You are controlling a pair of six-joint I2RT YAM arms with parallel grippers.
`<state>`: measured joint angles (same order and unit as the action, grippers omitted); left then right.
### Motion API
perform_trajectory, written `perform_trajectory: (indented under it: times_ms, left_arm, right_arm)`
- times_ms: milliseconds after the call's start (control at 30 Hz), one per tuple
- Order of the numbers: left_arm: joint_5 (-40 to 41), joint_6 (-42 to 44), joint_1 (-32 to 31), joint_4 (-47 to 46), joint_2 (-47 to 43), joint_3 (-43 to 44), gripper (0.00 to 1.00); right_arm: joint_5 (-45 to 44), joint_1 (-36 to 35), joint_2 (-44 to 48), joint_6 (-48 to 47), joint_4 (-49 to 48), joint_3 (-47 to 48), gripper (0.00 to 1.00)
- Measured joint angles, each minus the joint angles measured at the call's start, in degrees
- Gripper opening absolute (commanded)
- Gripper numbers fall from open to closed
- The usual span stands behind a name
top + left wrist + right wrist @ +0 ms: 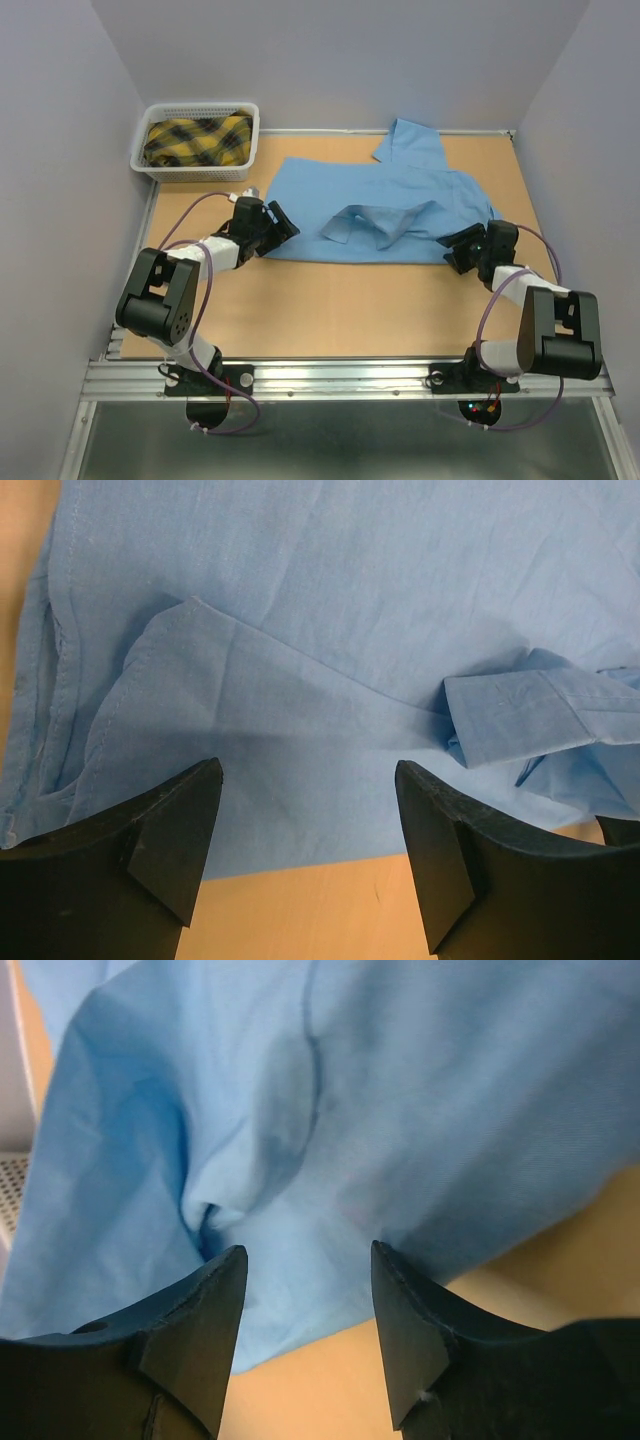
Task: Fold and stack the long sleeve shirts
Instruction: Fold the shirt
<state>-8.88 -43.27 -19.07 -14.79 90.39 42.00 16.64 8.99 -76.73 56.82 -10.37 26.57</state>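
A light blue long sleeve shirt (pixel 400 195) lies spread across the middle of the tan table, with one sleeve (pixel 385 220) folded over its front. My left gripper (pixel 281 226) sits low at the shirt's near left edge. In the left wrist view it (pixel 308 770) is open, the hem of the shirt (pixel 330 630) lies just past its fingertips, and a cuff (pixel 540 715) shows at the right. My right gripper (pixel 462 248) is at the shirt's near right corner. In the right wrist view it (pixel 309 1250) is open, its fingers straddling a rumpled edge of the shirt (pixel 400 1090).
A white basket (pixel 150 160) at the back left corner holds a folded yellow and black plaid cloth (pixel 198 140). Grey walls close in the left, back and right sides. Bare tan table (pixel 330 310) stretches between the shirt and the arm bases.
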Motion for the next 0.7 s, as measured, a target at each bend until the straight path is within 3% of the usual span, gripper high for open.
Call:
perform_trajectory:
  times_ms: [433,700]
  left_arm:
    - [1.4,-0.2,0.0,0.1,-0.2,-1.3,0.81]
    - [3.3,0.4,0.0,2.9,-3.5,-0.7,0.81]
  right_arm:
    - [-12.0,0.0,7.2,-1.0,15.2,-1.2,0.57]
    - [-24.4,0.0,6.8,-5.7,29.8,12.5,0.56]
